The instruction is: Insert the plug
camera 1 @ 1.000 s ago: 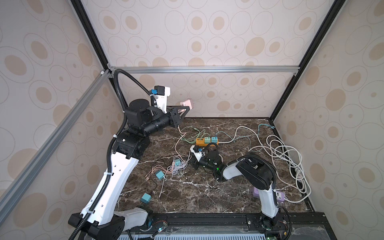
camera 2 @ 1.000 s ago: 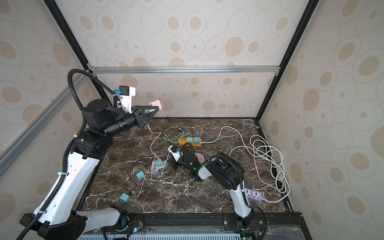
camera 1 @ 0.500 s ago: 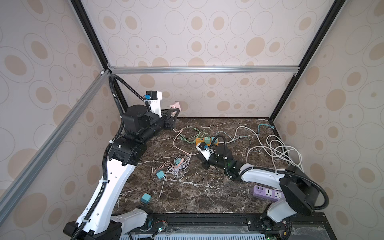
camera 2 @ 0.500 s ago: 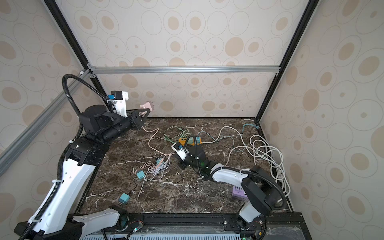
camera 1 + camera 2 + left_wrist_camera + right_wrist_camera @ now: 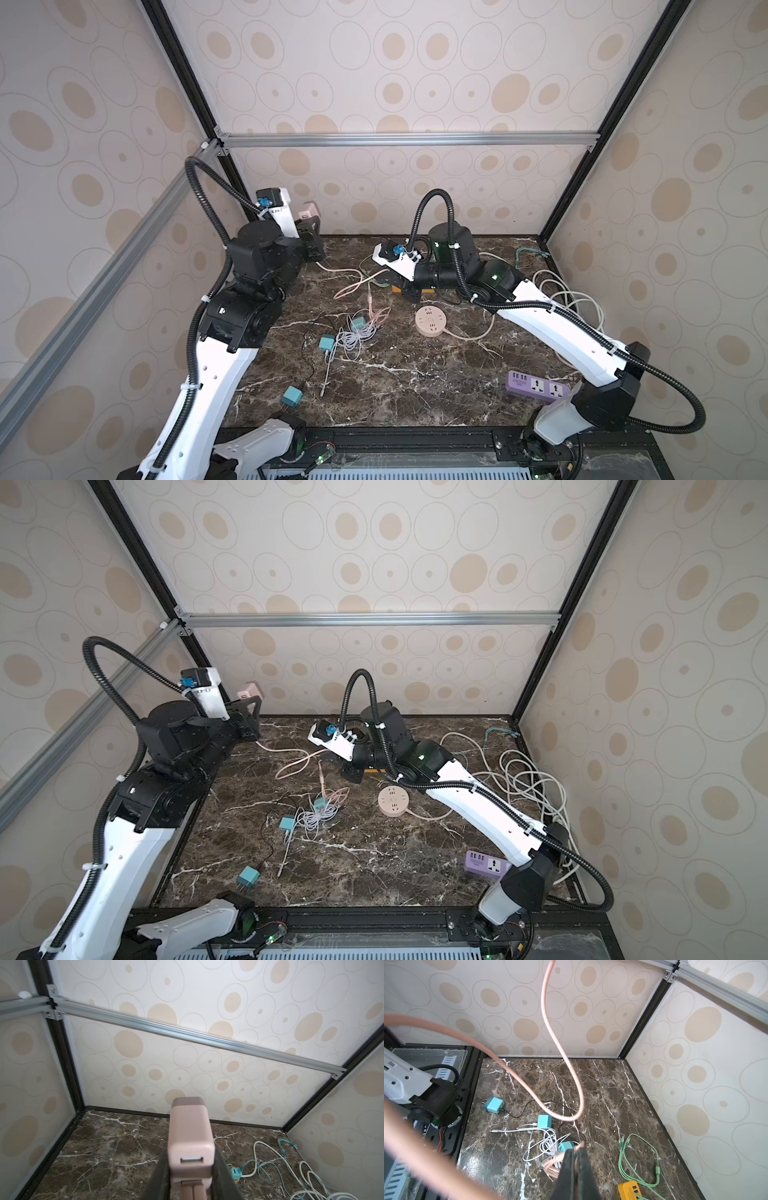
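In a top view the pink charger [image 5: 309, 211] is shifted toward the rear-left corner, clamped by the left end effector [image 5: 311, 224], well left of the right end effector [image 5: 408, 291]. Left wrist: its port is turned wristward. Right wrist: the pink cable [image 5: 543, 1001] is pinched shut.

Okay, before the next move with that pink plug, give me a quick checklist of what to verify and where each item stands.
1. Hold of left gripper on pink plug: ok, clamped between both fingers.
2. Hold of right gripper on pink cable: ok, shut on it.
3. Cable slack between the arms: ok, it sags in a loose loop.
4. Prong alignment: cannot tell, that end faces away from the wrist camera.
5. Sockets of purple power strip: ok, in view with nothing plugged in.
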You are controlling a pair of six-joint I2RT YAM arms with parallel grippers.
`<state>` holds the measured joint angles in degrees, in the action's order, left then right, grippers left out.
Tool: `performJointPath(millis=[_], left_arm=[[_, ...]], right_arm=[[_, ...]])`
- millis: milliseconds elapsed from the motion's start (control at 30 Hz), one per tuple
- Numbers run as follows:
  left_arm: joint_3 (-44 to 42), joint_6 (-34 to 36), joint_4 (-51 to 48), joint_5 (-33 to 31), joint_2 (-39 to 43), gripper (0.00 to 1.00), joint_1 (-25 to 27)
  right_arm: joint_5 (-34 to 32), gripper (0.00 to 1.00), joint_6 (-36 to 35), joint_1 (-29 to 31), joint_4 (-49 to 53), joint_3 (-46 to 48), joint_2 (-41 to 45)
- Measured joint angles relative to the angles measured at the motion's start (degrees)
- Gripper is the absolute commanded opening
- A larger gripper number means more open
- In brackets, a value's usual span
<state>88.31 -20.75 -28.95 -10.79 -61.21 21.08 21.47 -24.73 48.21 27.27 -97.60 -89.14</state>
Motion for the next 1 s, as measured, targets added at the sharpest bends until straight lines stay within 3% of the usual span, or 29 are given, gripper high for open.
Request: performJointPath(millis=[133, 267, 467, 600, 733, 1000], left_arm=[[0.9, 1.2, -2.1, -2.6, 2.2, 0.00, -0.1], [1.7, 2.3, -2.5, -0.8, 2.3, 0.00, -0.1], [1.8, 3.5, -0.8, 11.8, -0.3, 0.00, -0.1], [1.8, 3.4, 1.8, 20.5, -3.8, 0.00, -0.1], [2.2, 2.9, 3.3, 19.6, -7.1, 0.00, -0.1], [6.0, 2.6, 7.6, 2.9, -15.7, 0.00, -2.6]], right_arm=[[-1.9, 0.00, -1.4, 0.2, 2.8, -2.0, 0.7], [-8.4, 0.00, -2.7, 0.2, 3.7, -2.2, 4.7], [-18.9, 0.00, -4.7, -0.3, -0.8, 0.3, 15.4], [-23.4, 0.00, -6.0, -2.2, -4.5, 0.3, 16.1], [-22.5, 0.00, -5.8, -4.8, -7.8, -0.9, 9.6], [-19.7, 0.00, -2.3, -5.0, -12.3, -15.9, -18.3]])
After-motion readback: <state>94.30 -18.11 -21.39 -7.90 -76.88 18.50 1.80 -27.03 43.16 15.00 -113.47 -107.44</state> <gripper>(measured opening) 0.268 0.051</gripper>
